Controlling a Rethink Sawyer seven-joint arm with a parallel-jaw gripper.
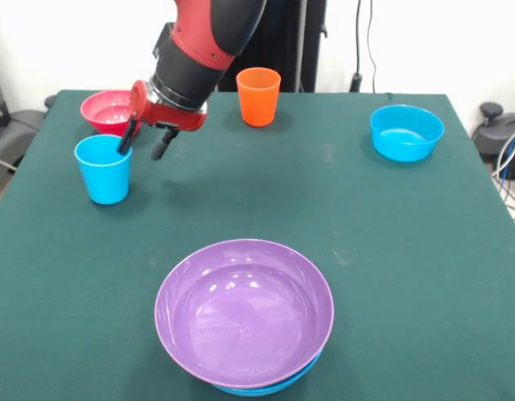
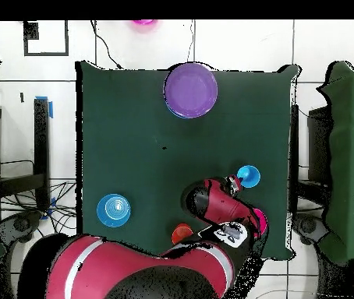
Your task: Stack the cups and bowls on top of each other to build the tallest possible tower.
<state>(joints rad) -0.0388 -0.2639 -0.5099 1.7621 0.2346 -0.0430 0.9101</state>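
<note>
The light blue cup (image 1: pixel 102 170) stands upright at the table's left; it also shows in the overhead view (image 2: pixel 248 176). My gripper (image 1: pixel 141 150) is open just above the cup's right rim, one finger over the cup's mouth and the other outside it, holding nothing. The purple bowl (image 1: pixel 244 311) sits nested on a blue bowl (image 1: pixel 266 388) at the near edge. The orange cup (image 1: pixel 258 96) stands upright at the far middle. A small crimson bowl (image 1: pixel 107 110) sits behind the blue cup. A second blue bowl (image 1: pixel 406 132) sits far right. The red cup and lime green bowls are out of view.
A hot pink bowl (image 2: pixel 143 22) lies off the table beyond its near edge in the overhead view. The green cloth-covered table (image 1: pixel 341 209) has open cloth between the purple bowl and the far objects. My arm hides part of the crimson bowl (image 2: pixel 260 222) from above.
</note>
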